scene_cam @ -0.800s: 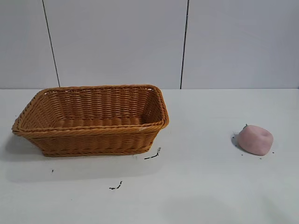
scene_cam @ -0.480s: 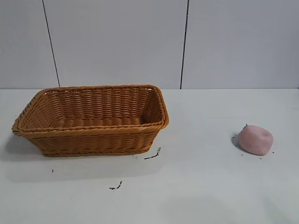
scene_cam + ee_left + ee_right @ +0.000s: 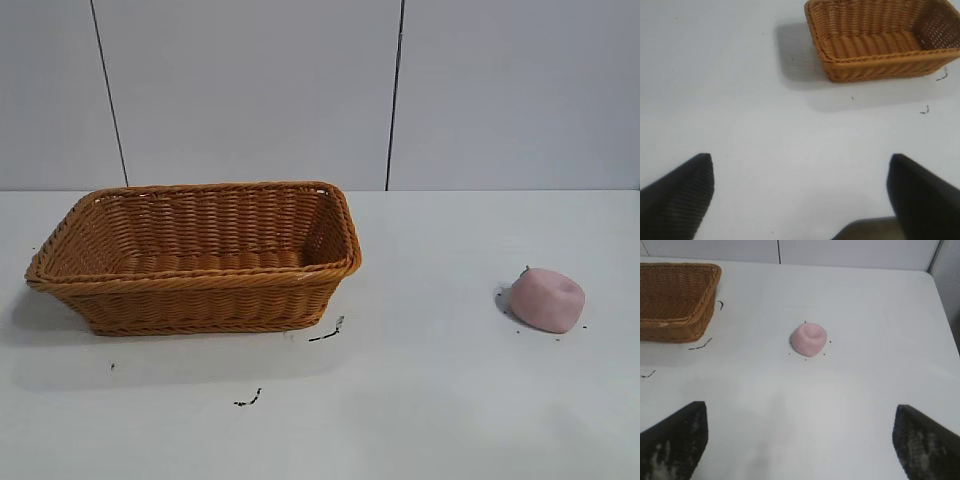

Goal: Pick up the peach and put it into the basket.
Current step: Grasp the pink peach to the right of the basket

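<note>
The peach (image 3: 546, 299), a small pale pink lump with a dimpled top, lies on the white table at the right. It also shows in the right wrist view (image 3: 809, 339), well ahead of my right gripper (image 3: 800, 412), which is open and empty above the table. The orange-brown wicker basket (image 3: 196, 285) stands at the left, empty. It shows in the left wrist view (image 3: 875, 67) far ahead of my left gripper (image 3: 801, 165), which is open and empty. A corner of the basket shows in the right wrist view (image 3: 677, 332). Neither arm shows in the exterior view.
Small dark specks and scraps lie on the table in front of the basket (image 3: 327, 333) and around the peach. A grey panelled wall stands behind the table. The table's edge shows in the right wrist view (image 3: 944, 305).
</note>
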Tool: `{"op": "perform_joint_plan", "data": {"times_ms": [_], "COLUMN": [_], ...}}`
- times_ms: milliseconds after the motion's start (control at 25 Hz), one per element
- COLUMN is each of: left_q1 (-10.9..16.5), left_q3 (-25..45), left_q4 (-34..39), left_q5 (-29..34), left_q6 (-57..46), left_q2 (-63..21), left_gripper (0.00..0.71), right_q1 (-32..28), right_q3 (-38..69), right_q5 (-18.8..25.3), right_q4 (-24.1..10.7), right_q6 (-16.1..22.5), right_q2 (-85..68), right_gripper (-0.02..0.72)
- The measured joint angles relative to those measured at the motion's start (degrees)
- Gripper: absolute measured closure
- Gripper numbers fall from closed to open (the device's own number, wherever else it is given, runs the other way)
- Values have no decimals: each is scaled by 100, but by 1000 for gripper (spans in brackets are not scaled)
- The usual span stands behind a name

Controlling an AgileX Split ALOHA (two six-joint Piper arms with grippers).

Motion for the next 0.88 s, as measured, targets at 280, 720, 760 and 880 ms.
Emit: {"op": "perform_joint_plan", "data": {"times_ms": [280,720,760,880], "left_q1": [0,0,0,0], "left_q3": [0,0,0,0], "left_q4": [0,0,0,0], "left_q5": [0,0,0,0], "left_q6": [0,0,0,0], "left_q2": [0,0,0,0], "left_gripper": [18,18,18,18], "right_q1": [0,0,0,0], "right_q3": [-1245,-3107,-3195,-3420], "right_q5": [-187,-248,-276,-445], "right_q4": [0,0,0,0], "right_q6": [0,0,0,0], "right_q2": [2995,5892,6080,6561], "right_gripper": [14,14,14,14]}}
